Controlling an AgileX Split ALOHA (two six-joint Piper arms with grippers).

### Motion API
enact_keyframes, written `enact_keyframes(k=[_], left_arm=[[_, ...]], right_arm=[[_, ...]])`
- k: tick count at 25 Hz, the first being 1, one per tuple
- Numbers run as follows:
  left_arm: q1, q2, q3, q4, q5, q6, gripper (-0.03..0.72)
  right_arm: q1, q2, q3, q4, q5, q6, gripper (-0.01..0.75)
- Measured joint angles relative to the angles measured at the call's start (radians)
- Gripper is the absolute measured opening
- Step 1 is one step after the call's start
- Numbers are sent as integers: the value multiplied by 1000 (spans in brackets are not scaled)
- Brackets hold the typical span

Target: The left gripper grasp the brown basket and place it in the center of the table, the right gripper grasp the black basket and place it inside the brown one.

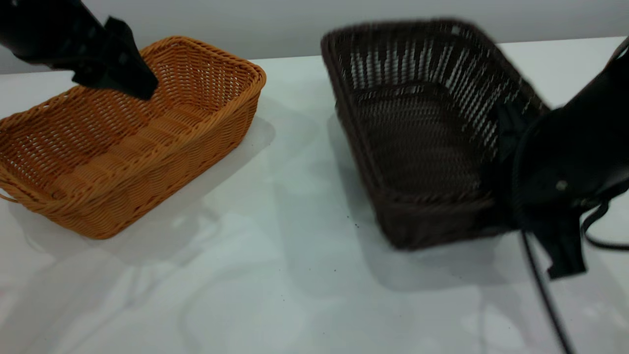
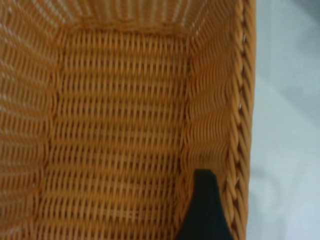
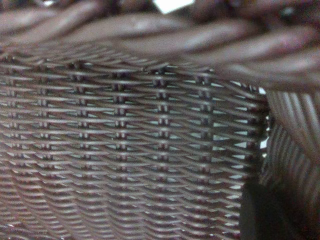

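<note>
The brown basket, an orange-tan woven rectangle with braided rim and sloping sides, sits flat at the left of the white tabletop. The black basket, dark brown-black wicker of similar size, stands to its right, well apart, tipped with its right side raised.

I see the brown basket at nine o'clock on the table, sitting flat. My left gripper reaches in from eleven o'clock, its tip over the basket, close to its near long wall. At three o'clock the black basket is tilted, its right side raised, motion-blurred. My right gripper is at that raised right rim; I cannot make out its fingers.
</note>
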Motion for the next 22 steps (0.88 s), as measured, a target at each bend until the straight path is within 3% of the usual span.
enact_keyframes(k=[12, 22], left_arm=[[-100, 207, 0, -1, -142, -10, 489], [-107, 297, 0, -2, -256, -56, 459]], right_arm=[[-214, -163, 0, 10, 60, -244, 123], [-268, -203, 0, 7, 63, -388, 123]])
